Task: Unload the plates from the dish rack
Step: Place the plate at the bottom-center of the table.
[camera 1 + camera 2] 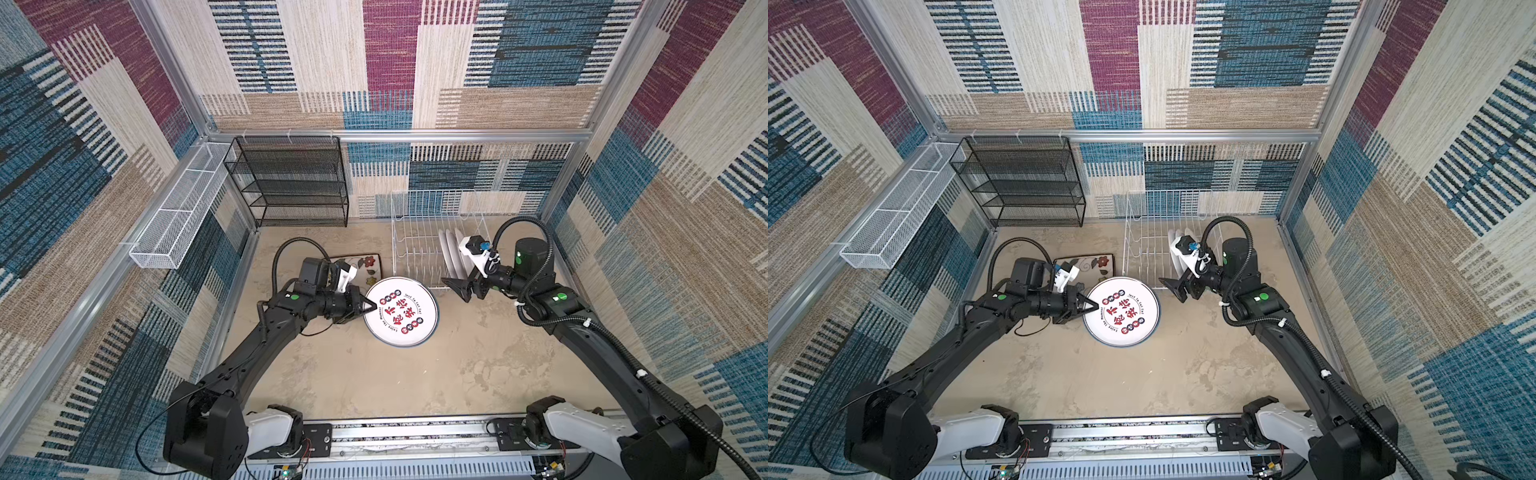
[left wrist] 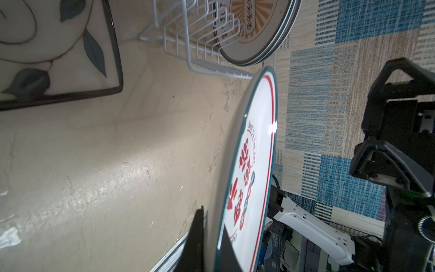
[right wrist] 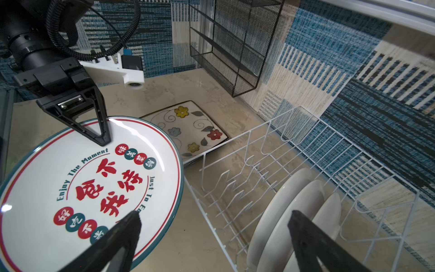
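My left gripper (image 1: 371, 308) (image 1: 1093, 308) (image 2: 213, 245) is shut on the rim of a round white plate (image 1: 401, 311) (image 1: 1121, 311) (image 2: 256, 153) (image 3: 94, 176) with red characters and a teal edge. It holds the plate face up just in front of the dish rack's left end. Three round white plates (image 1: 451, 249) (image 3: 294, 212) stand on edge at the rack's right end. Their faces (image 2: 254, 35) show an orange sunburst. A square flowered plate (image 1: 365, 266) (image 1: 1096, 266) (image 3: 188, 127) lies flat on the table. My right gripper (image 1: 461, 289) (image 3: 215, 217) is open and holds nothing, at the rack's near end.
A black mesh shelf unit (image 1: 286, 183) stands against the back wall at the left. A long white mesh basket (image 1: 183, 216) hangs along the left wall. Carpeted walls enclose the table, and a metal rail (image 1: 415, 432) runs along its front.
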Controlling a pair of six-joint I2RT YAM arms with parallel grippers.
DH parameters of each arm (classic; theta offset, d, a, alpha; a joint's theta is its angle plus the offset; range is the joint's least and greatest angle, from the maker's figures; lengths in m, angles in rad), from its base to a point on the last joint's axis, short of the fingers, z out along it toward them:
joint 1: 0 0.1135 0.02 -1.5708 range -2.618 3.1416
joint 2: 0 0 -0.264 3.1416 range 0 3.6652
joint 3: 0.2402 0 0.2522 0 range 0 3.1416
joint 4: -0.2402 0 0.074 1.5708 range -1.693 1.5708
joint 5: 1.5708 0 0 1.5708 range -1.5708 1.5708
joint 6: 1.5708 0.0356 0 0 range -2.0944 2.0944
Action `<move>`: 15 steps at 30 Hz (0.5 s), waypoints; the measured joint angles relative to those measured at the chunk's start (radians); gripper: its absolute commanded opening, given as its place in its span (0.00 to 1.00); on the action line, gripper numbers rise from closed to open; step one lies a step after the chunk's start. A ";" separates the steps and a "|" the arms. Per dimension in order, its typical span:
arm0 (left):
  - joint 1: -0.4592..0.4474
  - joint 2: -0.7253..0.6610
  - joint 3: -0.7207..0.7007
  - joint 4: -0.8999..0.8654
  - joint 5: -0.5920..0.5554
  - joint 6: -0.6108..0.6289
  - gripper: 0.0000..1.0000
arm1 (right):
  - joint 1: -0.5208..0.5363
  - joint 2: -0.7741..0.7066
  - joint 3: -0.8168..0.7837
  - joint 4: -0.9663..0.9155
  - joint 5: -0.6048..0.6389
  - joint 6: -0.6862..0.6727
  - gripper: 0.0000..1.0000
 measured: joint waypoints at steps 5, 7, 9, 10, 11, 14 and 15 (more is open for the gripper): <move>-0.026 -0.047 -0.080 -0.008 -0.013 0.025 0.00 | 0.012 0.001 -0.005 -0.035 0.025 -0.032 1.00; -0.037 -0.049 -0.115 -0.008 -0.032 0.027 0.00 | 0.019 0.002 -0.006 -0.046 0.024 -0.051 1.00; -0.059 -0.042 -0.147 -0.002 -0.047 0.029 0.00 | 0.025 0.002 -0.010 -0.062 0.013 -0.074 1.00; -0.072 -0.037 -0.159 0.004 -0.051 0.029 0.00 | 0.028 0.002 -0.014 -0.073 0.006 -0.087 1.00; -0.085 -0.030 -0.173 0.014 -0.056 0.029 0.00 | 0.032 0.002 -0.018 -0.087 -0.003 -0.100 1.00; -0.117 -0.014 -0.222 0.079 -0.075 0.021 0.00 | 0.042 0.000 -0.031 -0.124 -0.017 -0.132 1.00; -0.122 -0.009 -0.242 0.109 -0.076 0.019 0.00 | 0.044 0.000 -0.032 -0.137 -0.019 -0.140 1.00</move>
